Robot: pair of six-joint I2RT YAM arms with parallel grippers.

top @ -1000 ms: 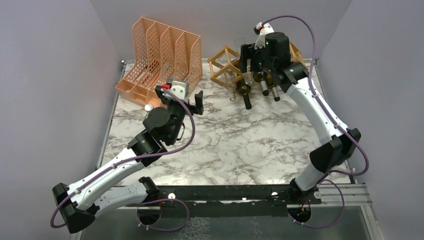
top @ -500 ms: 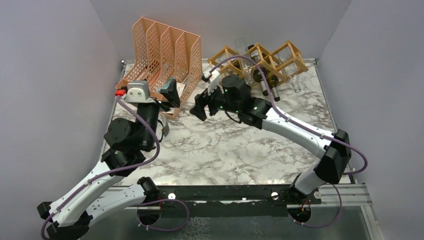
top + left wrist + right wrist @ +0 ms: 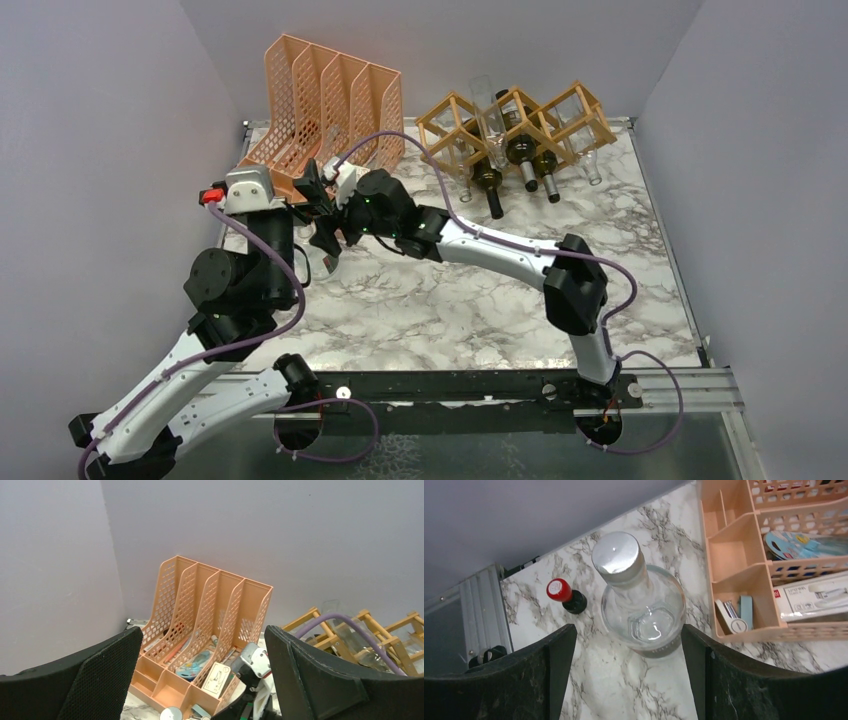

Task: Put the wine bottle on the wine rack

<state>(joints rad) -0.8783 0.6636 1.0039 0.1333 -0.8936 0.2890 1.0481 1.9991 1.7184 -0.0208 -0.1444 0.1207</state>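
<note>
A clear glass wine bottle [image 3: 644, 605] with a silver cap stands upright on the marble table beside the peach file organizer. My right gripper [image 3: 626, 632] is open and hangs over it, one finger on each side and apart from the glass. In the top view the right gripper [image 3: 326, 236] hides part of the bottle [image 3: 320, 264]. The tan wooden wine rack [image 3: 520, 122] stands at the back right and holds several bottles. It also shows in the left wrist view [image 3: 320, 622]. My left gripper [image 3: 307, 187] is open and empty above the organizer's front, just behind the right wrist.
The peach mesh file organizer [image 3: 325, 100] stands at the back left, with small items in its front compartments [image 3: 744, 555]. A small black object with a red top [image 3: 565, 595] stands on the table left of the bottle. The metal table edge [image 3: 479, 610] runs close by.
My right arm has swung from the wine rack across to the left and now hangs over the clear bottle. My left arm has drawn back to the left.
</note>
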